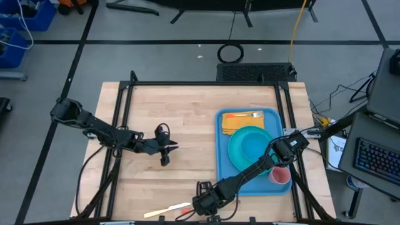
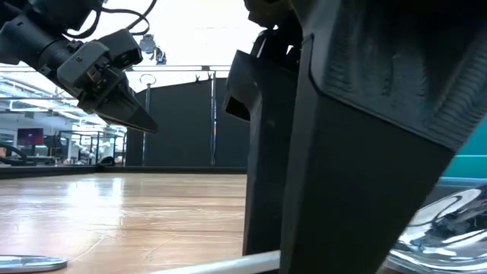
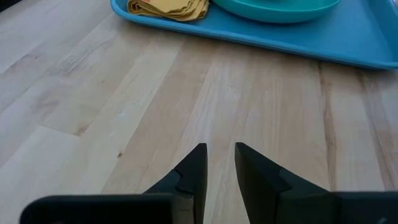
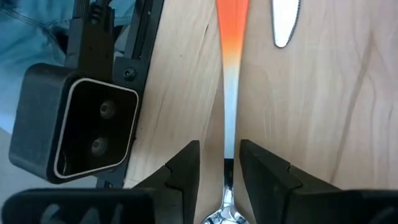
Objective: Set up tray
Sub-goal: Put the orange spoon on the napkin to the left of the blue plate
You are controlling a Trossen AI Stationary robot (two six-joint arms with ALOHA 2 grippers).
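Observation:
The bright-blue tray [image 1: 220, 156] lies on the right of the wooden table. It carries a yellow napkin [image 1: 240, 123] with a fork [image 1: 247, 115], a turquoise plate [image 1: 250, 147] and a pink cup [image 1: 280, 176]. At the near edge lies a spoon [image 4: 231, 93] with an orange-to-white handle, its bowl [image 2: 441, 221] beside the finger. My right gripper [image 4: 219, 165] is down over it, open, one finger on each side of the handle near the bowl. My left gripper [image 1: 170, 148] hovers left of the tray, open by a narrow gap, with nothing between its fingers [image 3: 221, 158].
A knife [image 4: 285, 22] lies flat just beside the spoon, its pale handle [image 1: 165, 210] toward the near left. The black camera box [image 4: 81, 124] stands at the near edge close to my right gripper. Bare wood stretches between the left gripper and the tray [image 3: 348, 37].

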